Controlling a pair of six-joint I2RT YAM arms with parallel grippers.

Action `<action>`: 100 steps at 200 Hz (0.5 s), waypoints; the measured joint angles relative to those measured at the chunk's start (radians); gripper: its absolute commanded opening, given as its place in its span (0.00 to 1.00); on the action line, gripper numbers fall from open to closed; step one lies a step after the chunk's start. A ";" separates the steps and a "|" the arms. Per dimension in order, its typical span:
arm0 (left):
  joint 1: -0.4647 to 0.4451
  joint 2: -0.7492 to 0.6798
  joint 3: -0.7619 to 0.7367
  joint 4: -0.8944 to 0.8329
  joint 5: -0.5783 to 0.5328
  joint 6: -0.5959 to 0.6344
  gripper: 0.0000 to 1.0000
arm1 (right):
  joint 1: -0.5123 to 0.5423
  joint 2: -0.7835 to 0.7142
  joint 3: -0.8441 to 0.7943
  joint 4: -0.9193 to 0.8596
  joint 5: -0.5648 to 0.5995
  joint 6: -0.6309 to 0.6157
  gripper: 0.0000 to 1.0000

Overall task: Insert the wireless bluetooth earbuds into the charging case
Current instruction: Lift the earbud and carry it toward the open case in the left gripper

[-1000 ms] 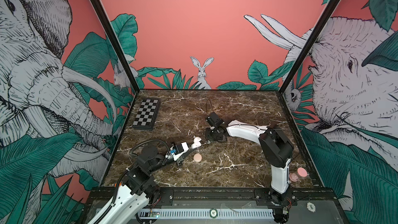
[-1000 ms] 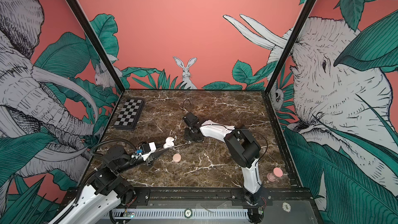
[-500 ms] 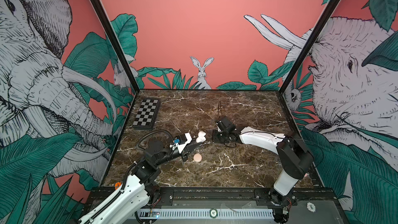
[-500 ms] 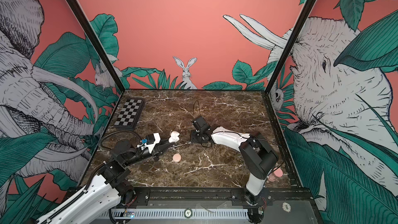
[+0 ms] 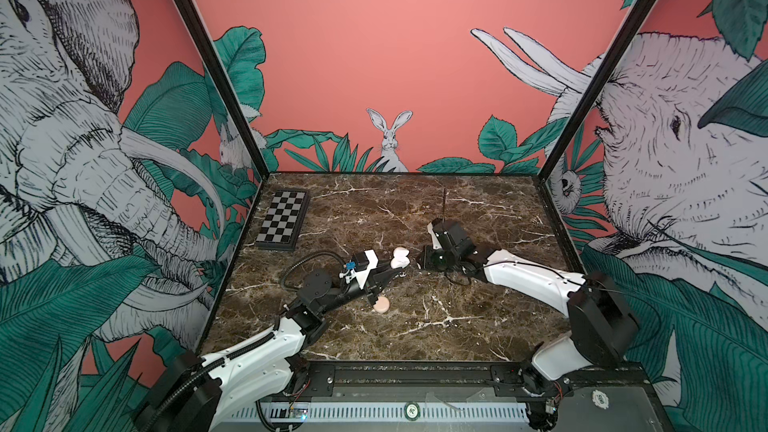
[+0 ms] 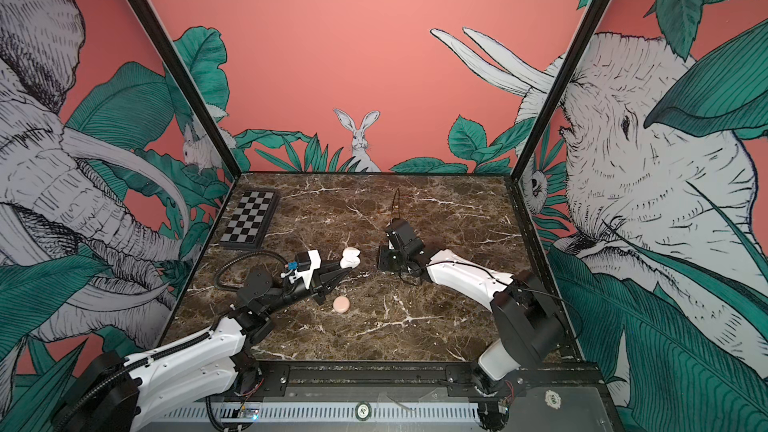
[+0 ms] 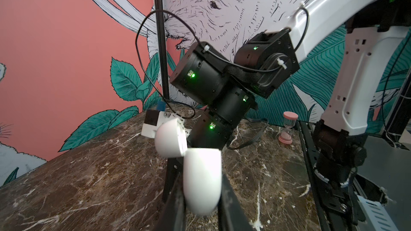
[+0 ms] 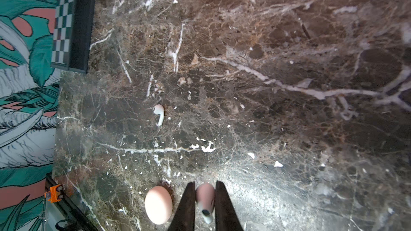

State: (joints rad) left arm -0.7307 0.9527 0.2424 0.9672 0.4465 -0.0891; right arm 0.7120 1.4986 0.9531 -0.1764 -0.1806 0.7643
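My left gripper (image 5: 395,271) (image 7: 202,198) is shut on a white charging case (image 5: 401,260) (image 6: 350,258) (image 7: 201,178), held above the marble with its lid (image 7: 170,138) hinged open. My right gripper (image 5: 430,261) (image 8: 205,198) hovers just right of the case, pointing down, shut on a pale earbud (image 8: 205,194) whose stem shows between the fingers. A second white earbud (image 8: 159,114) lies loose on the marble table (image 5: 478,326). A closed pink round case (image 5: 381,305) (image 6: 341,304) (image 8: 158,204) rests on the table below the left gripper.
A folded chessboard (image 5: 282,220) (image 6: 249,220) lies at the back left. A pink hourglass (image 7: 287,127) stands near the right front edge behind the right arm. A small orange object (image 8: 53,193) sits off the table's edge. Patterned walls enclose three sides.
My left gripper has carried the open case to the right, toward the middle. My right gripper, with its earbud, has shifted right, and its elbow has swung right and down.
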 measured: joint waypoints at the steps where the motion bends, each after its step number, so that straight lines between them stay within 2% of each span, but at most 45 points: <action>1: 0.000 0.002 -0.002 0.007 0.000 0.000 0.00 | 0.000 -0.002 0.000 0.000 0.000 -0.001 0.15; 55: 0.000 0.124 -0.054 0.264 -0.044 -0.058 0.00 | -0.003 -0.106 -0.021 0.027 -0.002 -0.014 0.15; 100: -0.005 0.184 -0.060 0.349 -0.066 -0.084 0.00 | -0.004 -0.197 -0.021 0.046 -0.004 -0.033 0.15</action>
State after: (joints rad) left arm -0.7357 1.1370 0.1825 1.3163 0.3801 -0.1726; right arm 0.7082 1.3018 0.9321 -0.1307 -0.1844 0.7315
